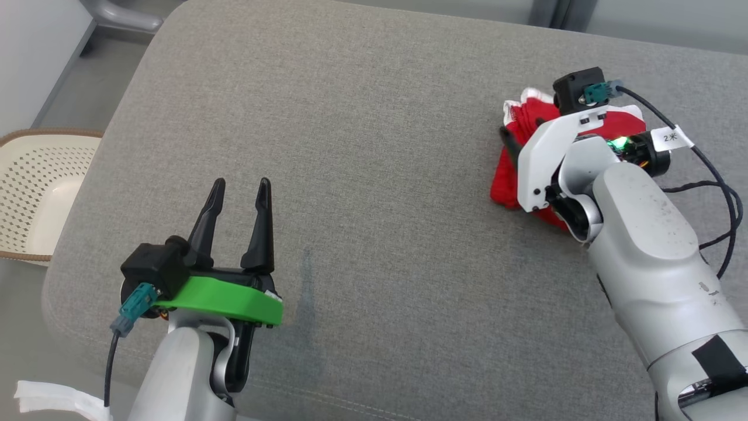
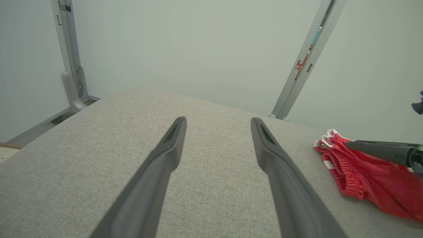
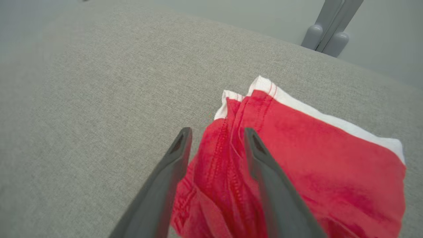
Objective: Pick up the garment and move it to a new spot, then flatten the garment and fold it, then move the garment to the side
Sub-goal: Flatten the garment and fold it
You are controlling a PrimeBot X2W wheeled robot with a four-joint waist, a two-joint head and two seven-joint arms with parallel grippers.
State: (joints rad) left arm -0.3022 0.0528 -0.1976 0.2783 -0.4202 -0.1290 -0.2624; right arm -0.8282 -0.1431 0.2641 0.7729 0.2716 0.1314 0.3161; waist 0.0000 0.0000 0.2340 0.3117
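Right forearm [image 1: 643, 234] overlaps red garment [image 1: 506, 178]; basket [image 1: 35, 193] flanks cushion [image 1: 350, 146].

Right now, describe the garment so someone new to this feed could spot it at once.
Start from the broad grey fabric cushion in front of the robot and look to its far right side. There, beneath the right hand, lies a bunched red cloth garment with white trim. It is the one bright red thing on the plain grey surface.

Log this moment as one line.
garment: red, on cushion, robot's right | left jaws: open, above bare cushion | right jaws: open, over garment
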